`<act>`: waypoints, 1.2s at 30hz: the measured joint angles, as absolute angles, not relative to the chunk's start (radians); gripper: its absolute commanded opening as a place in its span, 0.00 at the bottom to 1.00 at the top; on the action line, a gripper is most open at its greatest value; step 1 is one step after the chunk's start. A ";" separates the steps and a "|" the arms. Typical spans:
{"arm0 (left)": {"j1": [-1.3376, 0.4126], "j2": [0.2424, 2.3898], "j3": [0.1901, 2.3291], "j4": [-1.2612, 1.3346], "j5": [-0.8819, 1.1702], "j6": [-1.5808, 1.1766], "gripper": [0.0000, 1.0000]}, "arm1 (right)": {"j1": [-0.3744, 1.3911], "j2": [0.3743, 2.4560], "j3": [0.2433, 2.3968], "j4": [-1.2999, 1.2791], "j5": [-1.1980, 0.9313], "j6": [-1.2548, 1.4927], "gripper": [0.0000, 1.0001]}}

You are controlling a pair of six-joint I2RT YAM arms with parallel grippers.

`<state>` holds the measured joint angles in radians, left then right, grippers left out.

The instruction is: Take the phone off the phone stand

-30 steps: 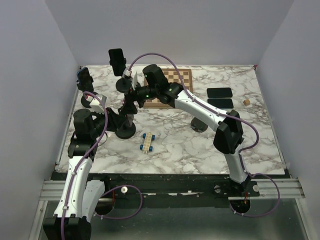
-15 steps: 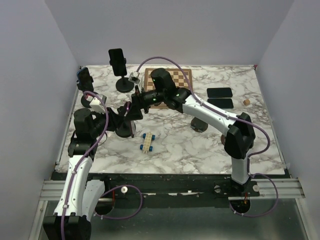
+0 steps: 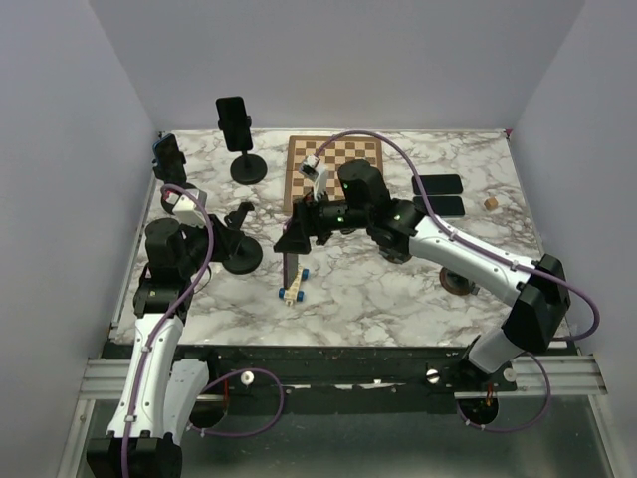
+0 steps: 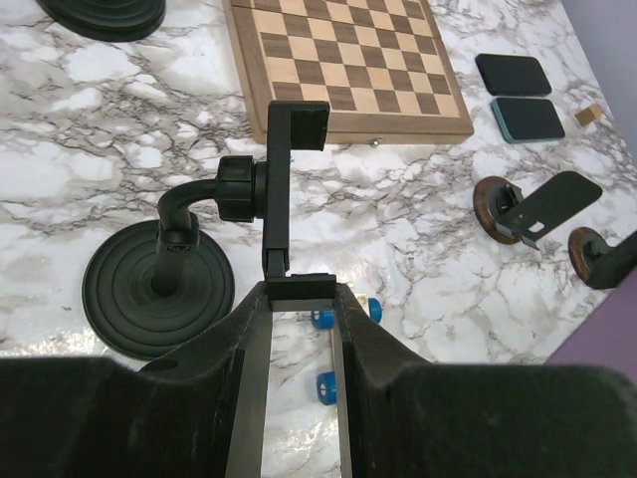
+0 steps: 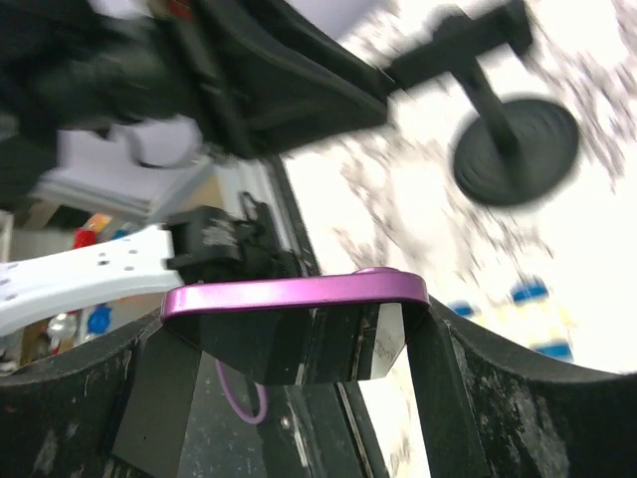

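Note:
The phone point(image 5: 295, 295), dark glass with a purple rim, sits crosswise between my right gripper's point(image 5: 299, 344) fingers, which are shut on it. From above, the phone point(image 3: 291, 263) hangs below the right gripper point(image 3: 298, 237), right of the stand and apart from it. The black phone stand point(image 4: 159, 291) has a round base, and its cradle point(image 4: 280, 189) stands upright with nothing in it. My left gripper point(image 4: 301, 299) is shut on the cradle's lower foot. In the top view the left gripper point(image 3: 239, 215) is just above the stand's base point(image 3: 242, 261).
A blue-wheeled toy point(image 3: 294, 284) lies under the held phone. A chessboard point(image 3: 333, 164) is behind it, with two flat phones point(image 3: 438, 195) and a cork point(image 3: 491, 203) to the right. Another stand with a phone point(image 3: 235, 124) is at the back left. Small round stands point(image 3: 458, 282) sit under the right arm.
The right arm has drawn the phone out of the cradle and carried it right and toward the near side. The left gripper has kept its hold on the stand.

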<state>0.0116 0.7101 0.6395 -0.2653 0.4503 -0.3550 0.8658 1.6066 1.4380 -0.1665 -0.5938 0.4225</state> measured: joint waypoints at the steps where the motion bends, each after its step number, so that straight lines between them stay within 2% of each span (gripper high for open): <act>1: 0.012 0.706 0.641 -0.273 0.436 -0.355 0.00 | 0.866 1.591 1.402 -0.173 -0.554 0.434 0.01; 10: 0.012 0.698 0.645 -0.287 0.388 -0.356 0.00 | 0.863 1.524 1.053 -0.342 -0.231 0.619 0.01; 15: 0.012 0.696 0.649 -0.297 0.367 -0.356 0.00 | 0.862 1.504 0.954 -0.383 -0.194 0.780 0.01; 26: 0.012 0.696 0.653 -0.304 0.359 -0.356 0.00 | 0.862 1.527 0.910 -0.428 -0.040 0.917 0.01; 32: 0.012 0.697 0.657 -0.313 0.355 -0.356 0.00 | 0.862 1.597 0.914 -0.402 -0.018 0.952 0.07; 36: 0.012 0.698 0.659 -0.315 0.355 -0.356 0.00 | 0.871 1.637 0.925 -0.373 0.004 0.966 0.24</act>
